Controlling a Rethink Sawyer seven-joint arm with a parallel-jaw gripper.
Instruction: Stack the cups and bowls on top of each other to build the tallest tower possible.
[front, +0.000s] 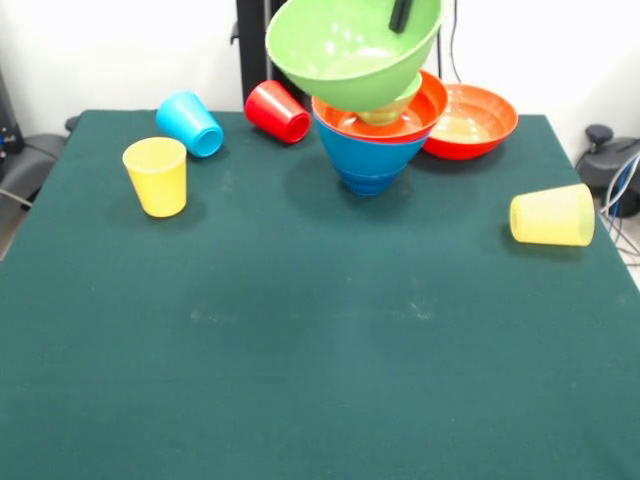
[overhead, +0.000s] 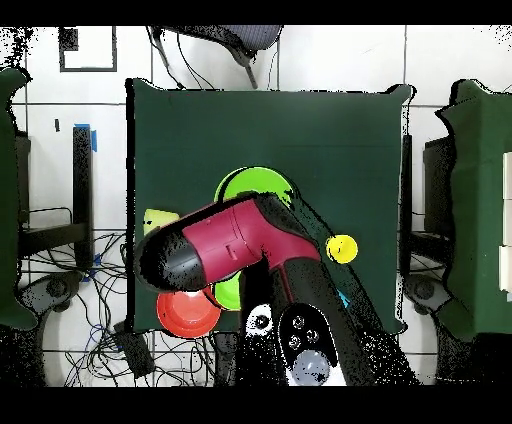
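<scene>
Dark green table (front: 300, 380), white tiled floor (overhead: 330, 60)

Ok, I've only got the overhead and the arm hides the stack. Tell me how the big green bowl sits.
Observer: The big green bowl is tilted over the stack, with the gripper at its rim.
Operator: Now list the stack under it.
Observer: Blue bowl at the bottom, an orange-red bowl in it, a small green bowl inside that.
Operator: Give me the cups' poses.
Observer: Yellow cup upright; blue cup, red cup and pale cup lie on their sides.
</scene>
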